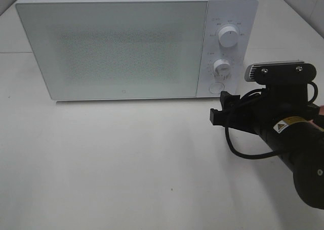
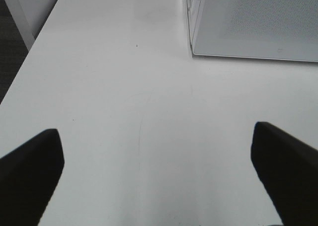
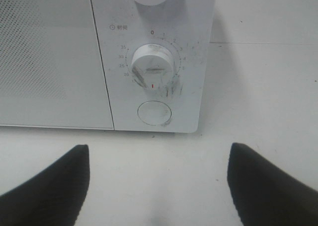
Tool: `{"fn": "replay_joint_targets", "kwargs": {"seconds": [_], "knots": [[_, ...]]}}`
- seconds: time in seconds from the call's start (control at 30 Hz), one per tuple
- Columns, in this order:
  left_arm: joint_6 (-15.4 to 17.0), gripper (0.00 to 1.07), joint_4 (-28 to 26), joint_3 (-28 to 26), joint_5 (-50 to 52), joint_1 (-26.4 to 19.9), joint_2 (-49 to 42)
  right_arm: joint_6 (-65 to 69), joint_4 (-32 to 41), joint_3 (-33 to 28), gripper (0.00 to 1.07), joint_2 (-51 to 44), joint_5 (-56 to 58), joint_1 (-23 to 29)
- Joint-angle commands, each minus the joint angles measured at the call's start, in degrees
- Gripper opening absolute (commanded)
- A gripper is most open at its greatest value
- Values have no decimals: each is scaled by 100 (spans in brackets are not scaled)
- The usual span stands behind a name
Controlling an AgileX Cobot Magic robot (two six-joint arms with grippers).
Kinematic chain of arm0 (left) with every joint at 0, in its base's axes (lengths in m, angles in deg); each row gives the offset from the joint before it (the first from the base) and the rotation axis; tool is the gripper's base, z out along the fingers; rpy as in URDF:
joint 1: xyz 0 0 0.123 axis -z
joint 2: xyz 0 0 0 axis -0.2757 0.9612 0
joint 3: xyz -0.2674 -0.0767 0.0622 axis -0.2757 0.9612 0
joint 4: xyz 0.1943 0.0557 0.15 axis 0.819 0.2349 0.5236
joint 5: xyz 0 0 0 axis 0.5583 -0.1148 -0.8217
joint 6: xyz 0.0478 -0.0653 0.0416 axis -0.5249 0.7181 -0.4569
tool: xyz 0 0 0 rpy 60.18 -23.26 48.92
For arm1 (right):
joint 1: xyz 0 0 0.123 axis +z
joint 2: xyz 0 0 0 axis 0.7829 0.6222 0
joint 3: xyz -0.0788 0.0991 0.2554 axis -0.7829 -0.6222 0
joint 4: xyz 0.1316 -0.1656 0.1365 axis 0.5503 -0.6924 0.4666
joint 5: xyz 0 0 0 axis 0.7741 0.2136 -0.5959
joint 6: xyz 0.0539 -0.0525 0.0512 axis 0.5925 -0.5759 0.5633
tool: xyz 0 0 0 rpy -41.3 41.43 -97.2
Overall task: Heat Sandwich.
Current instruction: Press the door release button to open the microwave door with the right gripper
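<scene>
Microwave [image 1: 238, 2] door [image 1: 114, 48] shut: the dotted screen hides the cavity, contents not discernible. Markings around the upper knob [image 1: 228, 37] too small to read in the high view; right wrist view cuts that knob at its edge. The right arm [image 1: 298, 154] runs off the high view. Fingers [image 2: 30, 176] of the left gripper [image 2: 156, 136] cut off; only tips show.
</scene>
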Motion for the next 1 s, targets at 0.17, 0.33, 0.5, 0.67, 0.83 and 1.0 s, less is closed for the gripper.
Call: {"fn": "replay_joint_targets", "kwargs": {"seconds": [0.17,0.33,0.5,0.67,0.83,1.0], "knots": [[6,98,-34,23,23,-11,-166,1553,-11,6,74,-23,-74,34],[6,98,-34,23,23,-11,-166,3289,-11,6,74,-23,-74,34],[6,98,-34,23,23,-11,-166,5065,-11,6,74,-23,-29,34],[6,98,-34,23,23,-11,-166,6727,-11,6,74,-23,189,34],[6,98,-34,23,23,-11,-166,8130,-11,6,71,-23,195,34],[6,98,-34,23,23,-11,-166,8789,-11,6,57,-23,201,34]]}}
